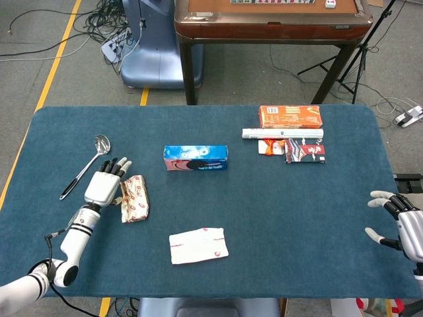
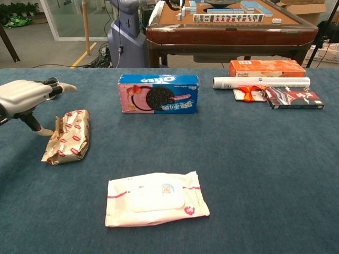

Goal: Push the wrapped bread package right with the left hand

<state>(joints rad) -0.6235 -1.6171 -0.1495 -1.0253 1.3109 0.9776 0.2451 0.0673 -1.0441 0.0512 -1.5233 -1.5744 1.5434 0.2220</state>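
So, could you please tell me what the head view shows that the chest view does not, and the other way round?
Only the head view shows the spoon lying left of the left hand, and the right hand, open at the table's right edge. Only the chest view shows the Oreo box front-on. Both show the left hand against the left side of the wrapped bread package, plus the wet wipes pack and the orange box.
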